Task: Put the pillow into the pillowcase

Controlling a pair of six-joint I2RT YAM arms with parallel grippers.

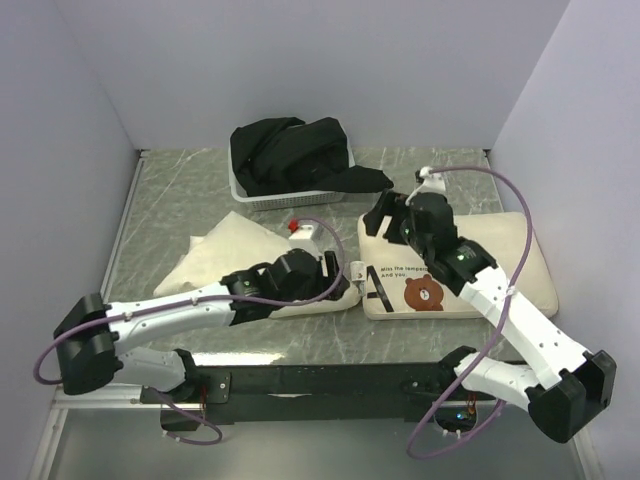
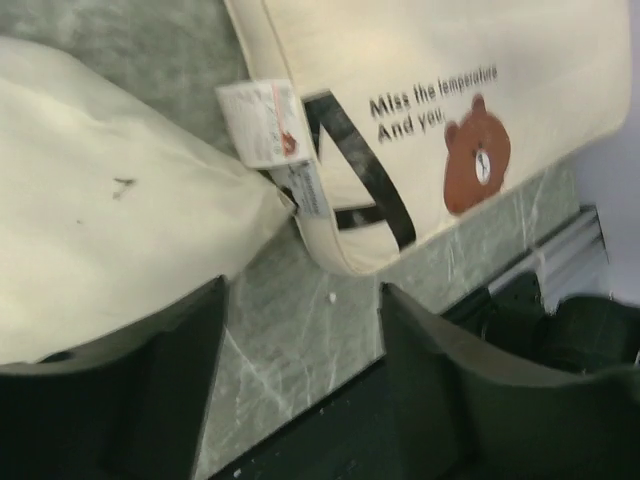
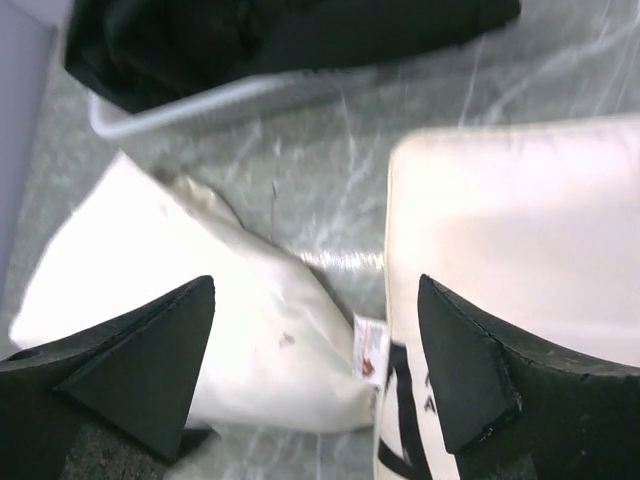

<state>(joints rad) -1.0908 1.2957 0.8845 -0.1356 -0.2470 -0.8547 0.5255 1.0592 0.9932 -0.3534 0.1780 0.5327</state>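
The pillow (image 1: 545, 280) is a cream cushion with a brown bear face and black straps, lying flat on the right of the table. The pillowcase (image 1: 225, 250) is a plain cream sack lying flat to its left, its near right corner touching the pillow's white tags. My left gripper (image 1: 345, 282) is open and empty, low over the pillowcase's near right corner, facing the pillow's left end. In the left wrist view the gripper (image 2: 302, 288) shows the pillow (image 2: 450, 80) and pillowcase (image 2: 110, 230) ahead. My right gripper (image 1: 385, 215) is open and empty above the pillow's far left corner. The right wrist view has the gripper (image 3: 315, 290) over the pillow (image 3: 520, 230) and pillowcase (image 3: 150, 270).
A white basket (image 1: 290, 200) holding a heap of black cloth (image 1: 300, 155) stands at the back centre, just behind the pillowcase; it also shows in the right wrist view (image 3: 220, 100). Walls close the table on the left, back and right. A black rail runs along the near edge.
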